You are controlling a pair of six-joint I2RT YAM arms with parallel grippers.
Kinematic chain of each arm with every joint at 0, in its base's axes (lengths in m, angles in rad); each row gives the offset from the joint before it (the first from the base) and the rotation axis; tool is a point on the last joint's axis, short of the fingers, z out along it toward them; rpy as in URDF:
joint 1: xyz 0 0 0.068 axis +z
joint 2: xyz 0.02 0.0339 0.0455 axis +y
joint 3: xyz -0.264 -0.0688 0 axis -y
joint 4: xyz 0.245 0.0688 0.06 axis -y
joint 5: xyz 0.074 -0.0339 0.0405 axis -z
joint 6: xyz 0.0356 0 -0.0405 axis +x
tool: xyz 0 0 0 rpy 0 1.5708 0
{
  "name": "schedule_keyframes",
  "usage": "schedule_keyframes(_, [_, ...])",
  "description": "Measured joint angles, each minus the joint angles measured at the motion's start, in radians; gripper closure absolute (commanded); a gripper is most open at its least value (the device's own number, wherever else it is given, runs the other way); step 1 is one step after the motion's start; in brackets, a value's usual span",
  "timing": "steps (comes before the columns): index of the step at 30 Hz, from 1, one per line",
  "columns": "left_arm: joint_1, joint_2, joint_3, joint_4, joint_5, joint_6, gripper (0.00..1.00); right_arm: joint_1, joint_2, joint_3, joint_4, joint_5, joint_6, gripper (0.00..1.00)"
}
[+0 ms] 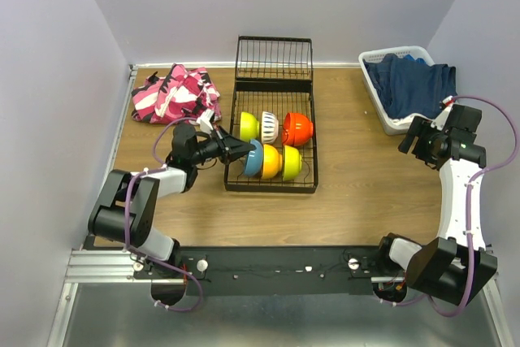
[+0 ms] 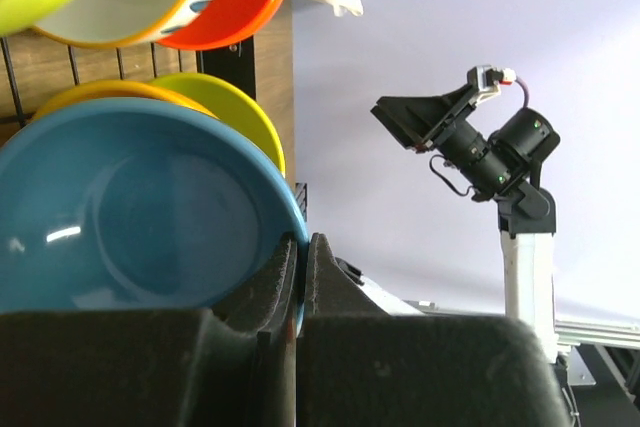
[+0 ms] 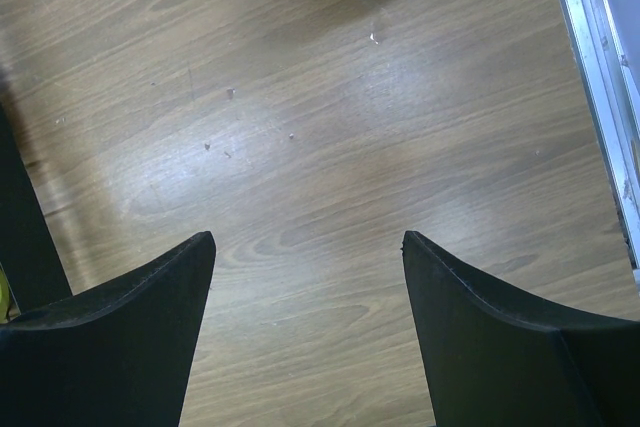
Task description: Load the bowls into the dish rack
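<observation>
So the blue bowl [image 1: 253, 158] is standing on edge at the left end of the front row in the dish rack [image 1: 272, 188], which sits mid-counter toward the far edge. The left tool [image 1: 237, 150] is pinched tight on its rim, fingers [image 2: 275, 277] clamping the lip from the side, I'd guess so it slots upright between the tines instead of flopping flat. The orange bowl [image 1: 271, 162] stands right beside it. Looks like the last one going in, so letting go should be next. The right tool [image 3: 308, 257] hangs wide open, holding nothing, over bare wood near the laundry basket [image 1: 388, 125] at the far-right corner, probably parked out of the way.
</observation>
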Motion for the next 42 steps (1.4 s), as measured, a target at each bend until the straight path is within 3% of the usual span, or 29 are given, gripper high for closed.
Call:
schedule_keyframes(8, [-0.004,-0.002,-0.027,-0.003,0.000,0.018,1.00,0.000,0.000,0.000,0.000,0.000,0.000,0.16])
schedule_keyframes(15, [0.006,0.134,0.014,0.093,0.024,-0.029,0.99,0.000,-0.003,0.000,0.000,0.000,0.000,0.16])
schedule_keyframes(16, [0.009,0.143,0.019,0.105,0.027,-0.037,0.87,0.000,-0.003,0.000,0.000,0.000,0.000,0.16])
schedule_keyframes(18, [0.014,0.146,0.023,0.108,0.028,-0.039,0.78,0.000,-0.004,0.000,0.000,0.000,0.000,0.16])
schedule_keyframes(19, [0.017,0.145,0.024,0.100,0.028,-0.038,0.68,0.000,-0.004,0.000,0.000,0.000,0.000,0.16])
schedule_keyframes(25, [0.041,0.093,0.016,-0.046,0.023,0.022,0.47,0.000,-0.009,0.000,0.000,-0.001,0.000,0.15])
schedule_keyframes(31, [0.049,-0.041,0.003,-0.174,0.021,0.129,0.37,0.000,-0.011,0.000,0.001,-0.005,0.001,0.15])
schedule_keyframes(42, [0.051,-0.175,0.076,-0.509,0.003,0.424,0.33,0.000,-0.024,-0.001,0.002,-0.021,0.001,0.14])
